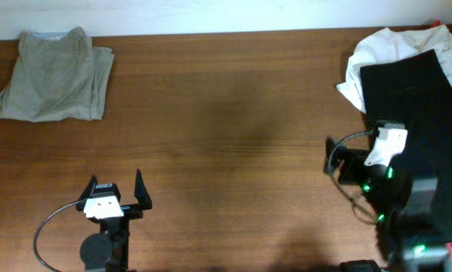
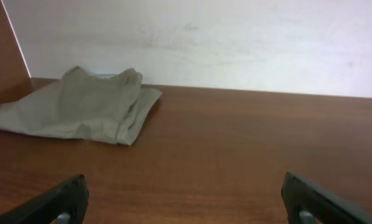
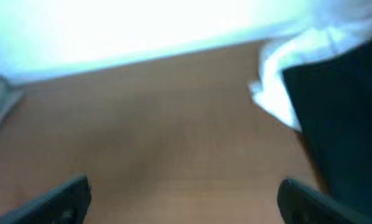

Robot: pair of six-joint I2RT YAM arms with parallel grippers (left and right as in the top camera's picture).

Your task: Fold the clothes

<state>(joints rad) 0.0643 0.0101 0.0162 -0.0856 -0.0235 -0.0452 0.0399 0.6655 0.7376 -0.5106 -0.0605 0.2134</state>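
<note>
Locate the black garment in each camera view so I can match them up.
Overhead: black garment at the right edge, lying over the white cloth.
Left wrist: not in it.
Right wrist: black garment fills the right side, blurred, white cloth along its left.
Shared landmark: far edge of the table against the wall, in all three.

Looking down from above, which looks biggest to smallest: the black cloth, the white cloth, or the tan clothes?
Largest: the black cloth, though it runs off the picture's edge.
Next: the tan clothes.
Smallest: the white cloth, but the black cloth covers part of it, so its full size is unsure.
</note>
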